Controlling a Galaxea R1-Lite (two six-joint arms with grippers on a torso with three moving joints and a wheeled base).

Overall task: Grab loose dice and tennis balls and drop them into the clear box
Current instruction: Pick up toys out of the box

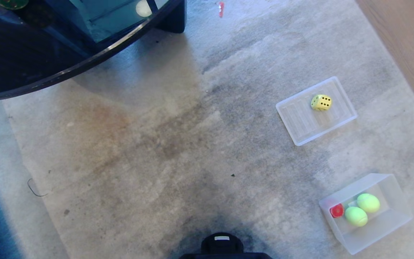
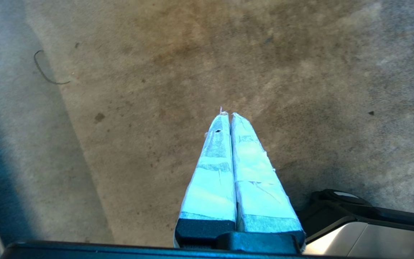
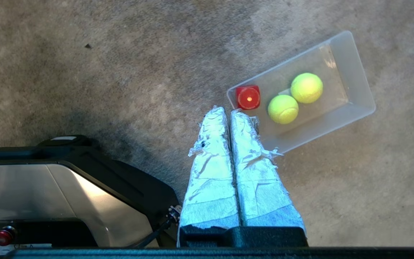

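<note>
Translucent plastic: the clear box (image 1: 390, 187) sits on the carpet (image 1: 156, 144) at the robot's near right, holding both tennis balls (image 1: 356, 216) side by side and the red die (image 1: 336, 210) against one end wall. The yellow die (image 1: 321, 102) with black dots rests on the flat ribbed lid (image 1: 300, 120), farther out on the right and well apart from the box. Left gripper (image 2: 227, 114) hangs over bare carpet, jaws closed and empty; right gripper (image 3: 225, 110) hangs beside the box's red-die end, jaws closed and empty.
</note>
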